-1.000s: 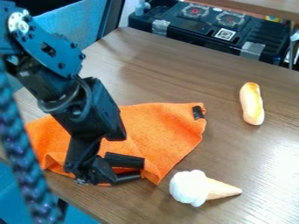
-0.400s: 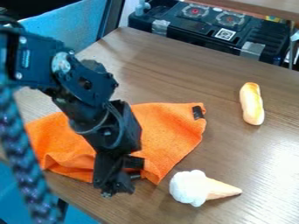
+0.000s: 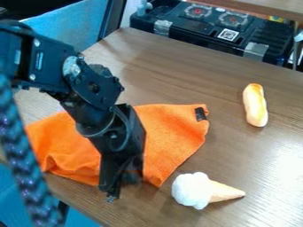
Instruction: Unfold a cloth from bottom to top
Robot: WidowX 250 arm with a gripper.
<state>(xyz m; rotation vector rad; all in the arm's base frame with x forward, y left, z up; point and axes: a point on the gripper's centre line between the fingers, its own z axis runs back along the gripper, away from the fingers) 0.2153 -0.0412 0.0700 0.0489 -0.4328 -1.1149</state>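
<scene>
Orange cloth (image 3: 172,135) lies across the wooden table (image 3: 183,71) in our camera view, spreading from the centre toward 8 o'clock, with its dark tag (image 3: 201,114) at its upper right corner, toward 3 o'clock. We see rumpled edges near 8 o'clock and a pointed corner near 6 o'clock, so we judge that the cloth is at least partly folded and the unfolding unfinished. The black gripper (image 3: 130,176) hangs at 7 o'clock, over the cloth's near edge; we cannot tell whether it is released, clenched or grasping fabric. Its place suits work on the bottom edge, and we would put the task at the first of 2 stages: securing that edge, then drawing it toward 12 o'clock and laying it down. We see no raised flap of cloth, so the lift and the carry both seem left to do. From here we would want a sure hold on the top layer only, since pinching 2 layers could drag the whole cloth. The ice cream cone toy (image 3: 207,190) sits at 5 o'clock, just beside the near corner, and the bread toy (image 3: 255,105) lies at 3 o'clock, well apart from the cloth.
</scene>
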